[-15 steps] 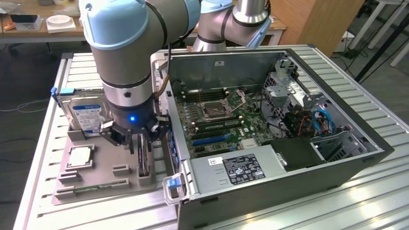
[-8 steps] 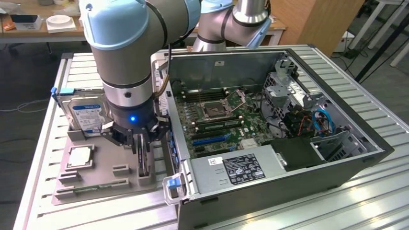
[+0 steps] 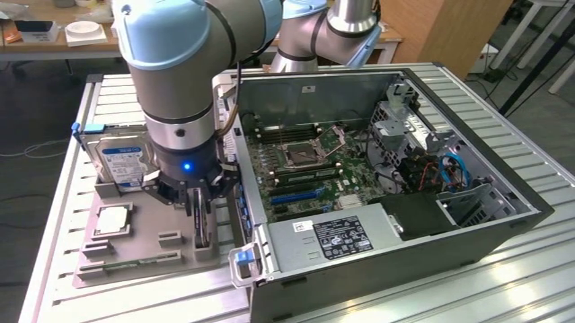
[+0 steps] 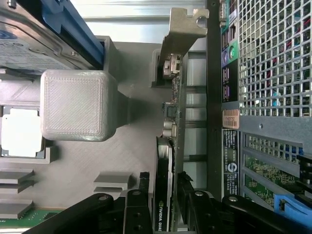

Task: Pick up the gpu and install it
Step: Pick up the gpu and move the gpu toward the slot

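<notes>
My gripper is open around the gpu, not yet pinching its faces. The card stands on edge in the gray holder, just beside the computer case.

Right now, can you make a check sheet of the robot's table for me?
surface: slatted metal table with a grey tray on it
job's things: gpu standing on edge in the tray; open PC case beside it
clutter: hard drive, chip and memory stick in the tray
grippers: gripper looks open around the gpu
cables: blue cables inside the case
surroundings: desk behind
</notes>
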Controlling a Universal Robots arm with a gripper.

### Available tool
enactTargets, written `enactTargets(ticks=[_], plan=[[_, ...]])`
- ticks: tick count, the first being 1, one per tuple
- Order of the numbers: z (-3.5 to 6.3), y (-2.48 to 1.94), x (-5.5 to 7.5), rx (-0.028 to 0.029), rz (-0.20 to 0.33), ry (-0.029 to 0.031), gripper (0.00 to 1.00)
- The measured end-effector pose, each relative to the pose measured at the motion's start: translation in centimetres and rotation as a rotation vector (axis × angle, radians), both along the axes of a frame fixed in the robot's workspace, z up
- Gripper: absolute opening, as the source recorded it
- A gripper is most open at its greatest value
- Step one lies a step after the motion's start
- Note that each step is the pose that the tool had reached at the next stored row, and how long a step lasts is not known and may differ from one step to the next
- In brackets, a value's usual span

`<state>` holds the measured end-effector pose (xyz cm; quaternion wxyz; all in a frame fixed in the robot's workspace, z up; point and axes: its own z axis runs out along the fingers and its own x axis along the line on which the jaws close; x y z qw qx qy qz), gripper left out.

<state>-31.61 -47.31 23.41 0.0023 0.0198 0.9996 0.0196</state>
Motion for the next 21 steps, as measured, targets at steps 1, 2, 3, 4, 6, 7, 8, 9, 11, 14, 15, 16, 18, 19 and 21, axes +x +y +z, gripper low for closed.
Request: enactTargets(ticks=[1, 2, 3, 4, 6, 7, 8, 9, 11, 14, 15, 16, 18, 19, 21], plan=[[-0.01, 0.00, 0.10, 0.0000, 0.000, -0.0004, 0.37], [-0.04, -0.01, 0.21, 0.0005, 0.001, -0.0010, 0.37], [-0.04, -0.01, 0.27, 0.0005, 0.000, -0.0010, 0.37], [-0.05, -0.01, 0.30, 0.0006, 0.000, -0.0011, 0.37], [-0.04, -0.01, 0.30, 0.0005, 0.000, -0.0010, 0.37], [-0.05, -0.01, 0.31, 0.0005, 0.000, -0.0011, 0.37], [-0.04, -0.01, 0.31, 0.0005, 0.001, -0.0010, 0.37], [-0.05, -0.01, 0.32, 0.0005, 0.001, -0.0010, 0.37], [-0.05, -0.01, 0.32, 0.0004, 0.001, -0.0009, 0.37], [-0.07, -0.01, 0.31, 0.0005, 0.001, -0.0010, 0.37], [-0.08, -0.01, 0.30, 0.0007, 0.001, -0.0013, 0.37], [-0.09, -0.01, 0.27, 0.0007, 0.001, -0.0016, 0.37], [-0.11, -0.01, 0.09, 0.0009, 0.001, -0.0016, 0.37], [-0.08, 0.00, 0.03, 0.0005, 0.001, -0.0010, 0.37], [-0.09, 0.01, 0.00, 0.0005, 0.001, -0.0010, 0.37]])
